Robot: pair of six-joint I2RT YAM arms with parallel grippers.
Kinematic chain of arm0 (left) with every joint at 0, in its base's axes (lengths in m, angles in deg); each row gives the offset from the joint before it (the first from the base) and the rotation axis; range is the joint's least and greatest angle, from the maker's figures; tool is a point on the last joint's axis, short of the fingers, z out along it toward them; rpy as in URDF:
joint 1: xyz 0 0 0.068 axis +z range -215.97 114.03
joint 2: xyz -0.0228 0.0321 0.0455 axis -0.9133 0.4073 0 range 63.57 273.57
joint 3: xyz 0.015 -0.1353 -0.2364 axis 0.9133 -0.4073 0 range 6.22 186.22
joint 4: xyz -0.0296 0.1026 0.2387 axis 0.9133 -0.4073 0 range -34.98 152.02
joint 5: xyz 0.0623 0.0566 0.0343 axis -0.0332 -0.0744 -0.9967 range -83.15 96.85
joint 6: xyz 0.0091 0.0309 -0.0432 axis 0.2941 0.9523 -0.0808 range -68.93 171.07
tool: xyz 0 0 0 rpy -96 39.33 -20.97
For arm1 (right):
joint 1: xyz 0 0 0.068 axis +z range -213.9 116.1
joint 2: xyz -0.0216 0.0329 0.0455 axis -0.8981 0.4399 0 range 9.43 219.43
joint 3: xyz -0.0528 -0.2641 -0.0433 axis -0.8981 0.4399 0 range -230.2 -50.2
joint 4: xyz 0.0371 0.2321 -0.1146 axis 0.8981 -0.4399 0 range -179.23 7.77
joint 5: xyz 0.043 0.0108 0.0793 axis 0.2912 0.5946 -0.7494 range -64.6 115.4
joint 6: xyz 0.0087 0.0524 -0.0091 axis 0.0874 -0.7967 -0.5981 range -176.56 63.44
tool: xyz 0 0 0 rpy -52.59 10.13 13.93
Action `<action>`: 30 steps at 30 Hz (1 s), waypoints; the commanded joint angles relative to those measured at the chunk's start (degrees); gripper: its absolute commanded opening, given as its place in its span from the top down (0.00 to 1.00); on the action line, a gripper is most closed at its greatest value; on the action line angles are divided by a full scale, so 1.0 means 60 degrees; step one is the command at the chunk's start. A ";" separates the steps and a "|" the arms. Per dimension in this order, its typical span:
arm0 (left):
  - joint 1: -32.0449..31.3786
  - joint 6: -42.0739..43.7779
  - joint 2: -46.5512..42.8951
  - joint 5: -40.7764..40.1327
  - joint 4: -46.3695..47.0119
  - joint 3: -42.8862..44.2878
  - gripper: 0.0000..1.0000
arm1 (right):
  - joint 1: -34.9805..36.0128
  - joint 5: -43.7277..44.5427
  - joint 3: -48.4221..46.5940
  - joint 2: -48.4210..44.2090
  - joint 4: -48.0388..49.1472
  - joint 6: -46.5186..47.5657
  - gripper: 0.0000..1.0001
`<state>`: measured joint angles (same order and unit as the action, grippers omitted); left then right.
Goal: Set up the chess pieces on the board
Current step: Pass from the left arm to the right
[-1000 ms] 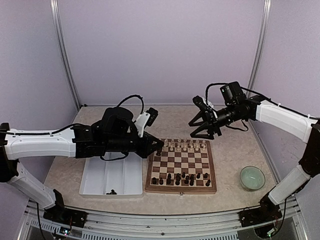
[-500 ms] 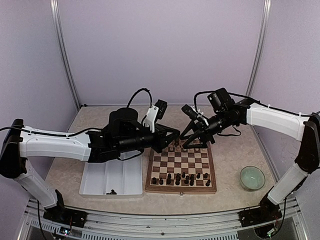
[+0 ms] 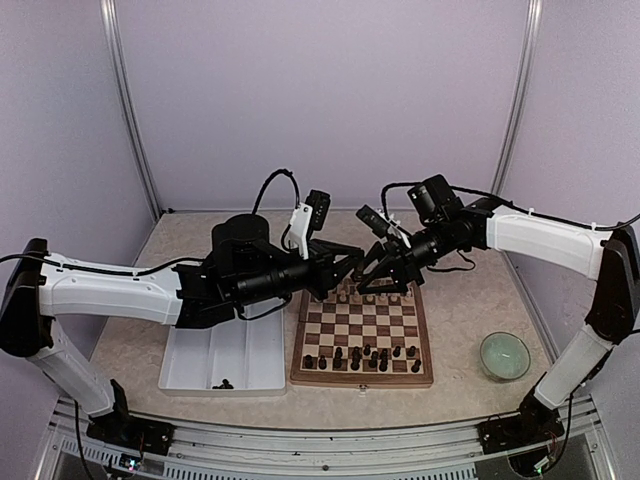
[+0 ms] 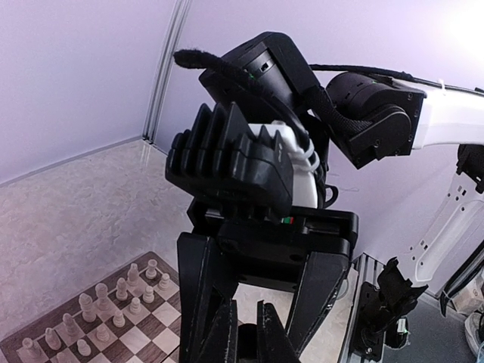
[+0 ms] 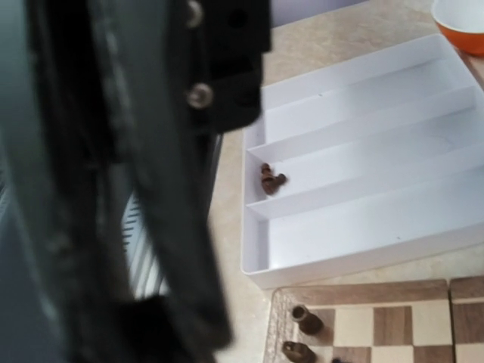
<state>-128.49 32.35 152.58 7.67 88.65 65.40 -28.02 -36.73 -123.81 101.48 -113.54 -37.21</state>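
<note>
As the left arm (image 3: 110,290) and right arm (image 3: 540,235) meet above the far edge of the board (image 3: 366,327), most dark chess pieces (image 3: 355,356) stand on its near rows, while stragglers lie in the tray (image 3: 190,370) alongside. The right jaws gape; the left jaws are nearly together.

Even soft light, right wrist foreground blurred

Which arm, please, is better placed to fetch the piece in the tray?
Likely left: the white divided plastic tray holding the dark chess piece lies beneath the left arm, beside the wooden chessboard.
</note>
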 commanded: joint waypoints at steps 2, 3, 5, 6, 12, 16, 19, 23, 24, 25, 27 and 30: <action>-0.0087 0.0160 0.0155 -0.0001 0.0263 0.0287 0.97 | 0.0107 -0.0505 -0.0221 -0.0145 0.0191 -0.0135 0.57; -0.0083 0.0161 0.0162 -0.0006 0.0263 0.0288 0.97 | 0.0113 -0.0550 -0.0211 -0.0163 0.0183 -0.0124 0.58; -0.0092 0.0153 0.0203 -0.0006 0.0249 0.0303 0.97 | 0.0115 -0.0614 -0.0163 -0.0206 0.0204 -0.0127 0.60; -0.0087 0.0147 0.0228 0.0002 0.0260 0.0312 0.97 | 0.0114 -0.0637 -0.0137 -0.0209 0.0246 -0.0147 0.65; -0.0090 0.0146 0.0389 0.0009 0.0176 0.0411 0.94 | 0.0107 -0.0738 -0.0159 -0.0195 0.0278 -0.0130 0.85; -0.0100 0.0237 0.0475 -0.0103 -0.0680 0.0852 0.77 | 0.0114 -0.0348 -0.0177 -0.0247 0.0097 0.0104 0.89; -0.0085 0.0373 0.0356 -0.0107 -0.2075 0.1430 0.72 | 0.0114 0.0370 -0.0138 -0.0295 -0.0247 0.0570 0.90; 0.0170 0.0363 0.0181 0.0473 -0.4224 0.2312 0.70 | 0.0114 0.1341 0.0035 -0.0576 -0.0555 0.1226 0.90; 0.0224 0.0415 0.0161 0.0754 -0.4716 0.2475 0.70 | 0.0121 0.1508 0.0102 -0.0677 -0.0557 0.1308 0.90; 0.0254 0.0519 0.0151 0.1114 -0.5111 0.2596 0.70 | 0.0111 0.1608 0.0163 -0.0766 -0.0537 0.1342 0.90; 0.0273 0.0698 0.0163 0.1462 -0.5790 0.2858 0.69 | 0.0114 0.1764 0.0208 -0.0869 -0.0571 0.1465 0.90; 0.0291 0.0875 0.0347 0.1441 -0.6558 0.3226 0.67 | 0.0112 0.1876 0.0160 -0.0898 -0.0716 0.1615 0.90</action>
<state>-127.05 34.99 154.59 12.96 60.48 81.68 -27.85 -28.42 -123.26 98.03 -115.92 -30.26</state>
